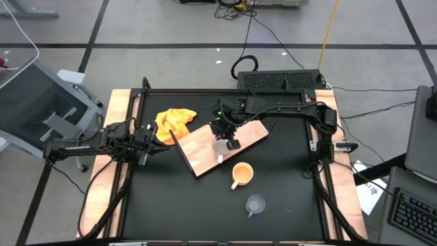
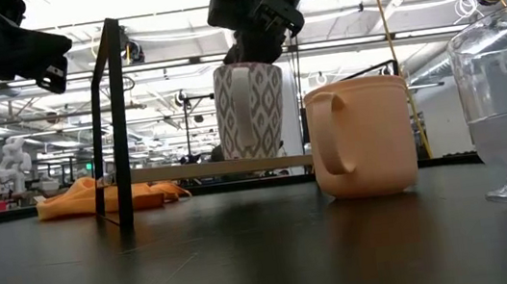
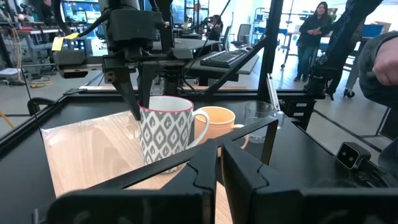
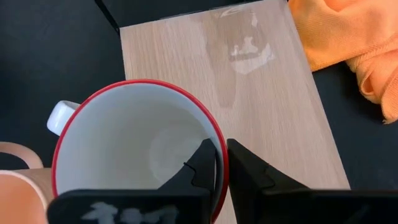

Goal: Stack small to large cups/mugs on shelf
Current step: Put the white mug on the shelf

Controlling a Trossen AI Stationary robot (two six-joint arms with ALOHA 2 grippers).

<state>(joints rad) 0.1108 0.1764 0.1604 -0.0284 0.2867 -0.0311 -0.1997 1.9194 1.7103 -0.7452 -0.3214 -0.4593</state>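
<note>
A white mug [image 4: 134, 149] with a grey pattern and a red rim stands upright on the shelf, a light wooden board [image 1: 205, 154], with my right gripper [image 4: 222, 165] shut on its rim. A yellow-orange mug [image 1: 242, 173] sits on the black tabletop near the board's near edge. Nearer still stands the clear glass cup [image 1: 255, 204]. My left gripper [image 1: 147, 137] waits shut at the table's left side, pointing level toward the board. My right gripper holds the white mug by its rim [image 4: 219, 149], on the side away from the handle [image 4: 61, 115]. One finger [image 4: 202, 165] is inside the mug and one [image 4: 249, 171] outside. The fingers slant down from above. The mug is upright, its base [image 2: 253, 155] at the board's surface.
A yellow-orange cloth [image 1: 176, 123] lies crumpled off the board's far left end. A black frame [image 1: 225, 93] rims the table, and the upright black frame showing in the low view holds up the board. People stand in the room beyond the table.
</note>
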